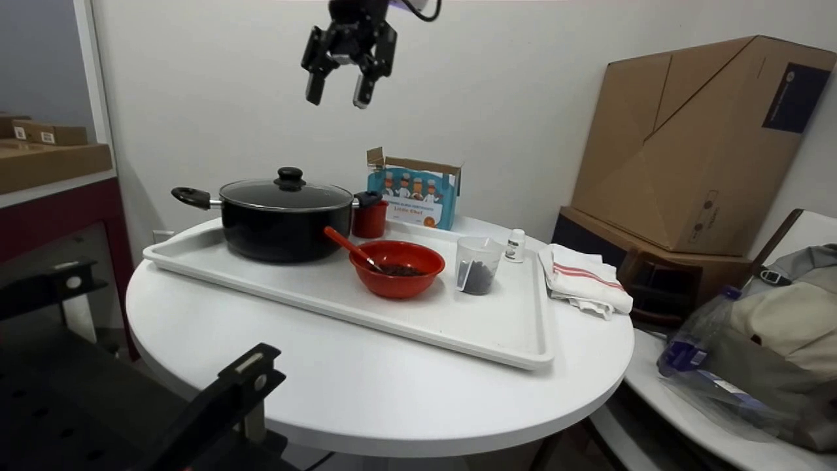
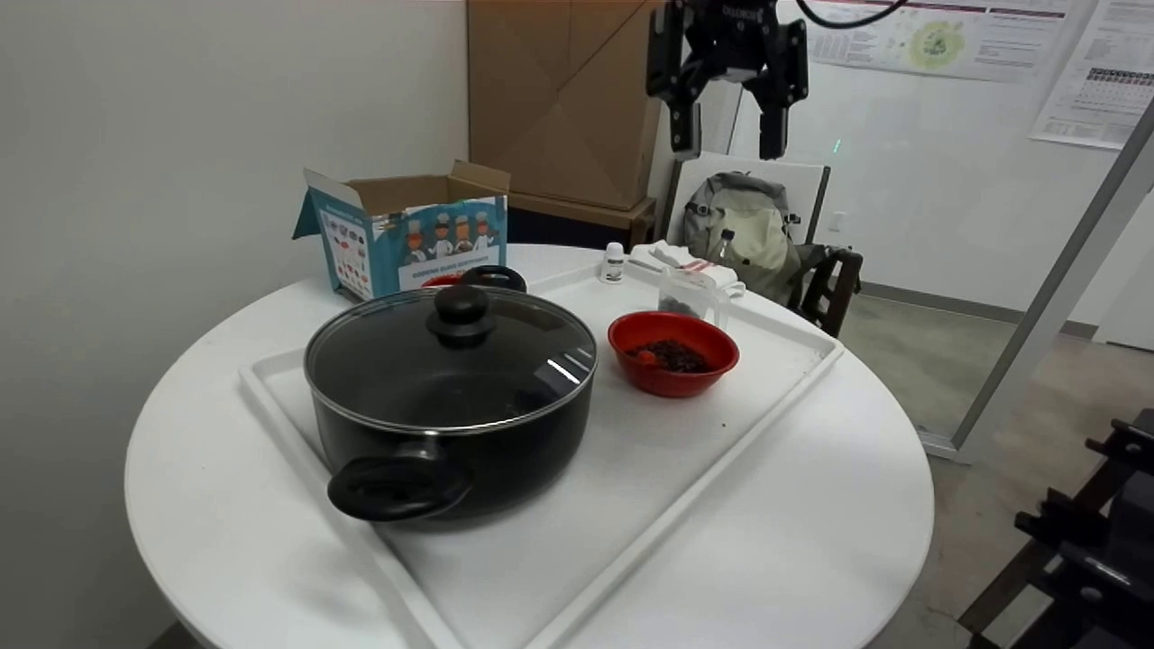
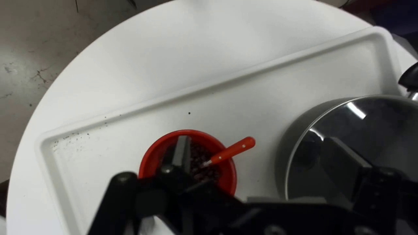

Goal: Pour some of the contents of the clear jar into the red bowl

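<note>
The clear jar (image 1: 476, 268), a see-through cup with dark grey contents, stands upright on the tray beside the red bowl (image 1: 400, 286). In an exterior view the jar (image 2: 687, 290) stands behind the bowl (image 2: 672, 384). The bowl holds dark bean-like bits and a red-handled spoon (image 1: 346, 243) leaning on its rim. My gripper (image 1: 338, 95) is open and empty, high above the tray in both exterior views. In the wrist view its spread fingers (image 3: 261, 153) show over the bowl (image 3: 229, 179) and the pot lid. There the jar is mostly or wholly hidden by the gripper.
A black lidded pot (image 1: 281, 229) stands on the white tray (image 1: 451, 335), with a red cup (image 1: 370, 221) behind it. A blue box (image 1: 418, 196), small white bottle (image 1: 515, 246) and folded towel (image 1: 582, 275) are near the back and side. Dark specks lie in a tray corner.
</note>
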Tool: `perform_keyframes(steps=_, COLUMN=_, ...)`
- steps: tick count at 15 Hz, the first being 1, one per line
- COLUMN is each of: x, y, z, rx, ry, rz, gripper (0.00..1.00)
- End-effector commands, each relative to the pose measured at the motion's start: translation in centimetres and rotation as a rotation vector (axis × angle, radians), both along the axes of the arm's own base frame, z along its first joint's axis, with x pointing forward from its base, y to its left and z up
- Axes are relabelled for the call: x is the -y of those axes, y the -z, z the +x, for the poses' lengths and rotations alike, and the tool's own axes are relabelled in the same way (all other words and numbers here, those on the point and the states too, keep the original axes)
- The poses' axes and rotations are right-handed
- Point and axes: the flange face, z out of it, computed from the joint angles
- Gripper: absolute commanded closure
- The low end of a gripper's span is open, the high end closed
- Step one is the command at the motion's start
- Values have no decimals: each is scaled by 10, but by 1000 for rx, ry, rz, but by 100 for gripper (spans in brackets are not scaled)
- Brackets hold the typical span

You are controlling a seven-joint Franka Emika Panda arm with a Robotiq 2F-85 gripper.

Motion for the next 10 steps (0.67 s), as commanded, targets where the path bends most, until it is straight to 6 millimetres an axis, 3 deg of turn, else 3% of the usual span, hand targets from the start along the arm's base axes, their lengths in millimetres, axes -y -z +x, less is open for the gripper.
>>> perform_keyframes(steps=1, x=-59, y=-28, z=-61, rx=52, ry=-67, rz=-96, gripper=0)
perform_keyframes(steps=4, x=-95, y=-45, z=-110, rx=127, ry=-135, rz=-197, gripper=0)
perform_keyframes(steps=7, x=-118, y=-67, z=-143, rx=184, ry=-149, rz=-144, gripper=0)
perform_keyframes(steps=8, x=-118, y=-52, z=-119, rx=129, ry=-157, rz=-172, gripper=0)
perform_keyframes(steps=10, x=-123, y=-60, z=-128, rx=145, ry=-169, rz=-173, gripper=0)
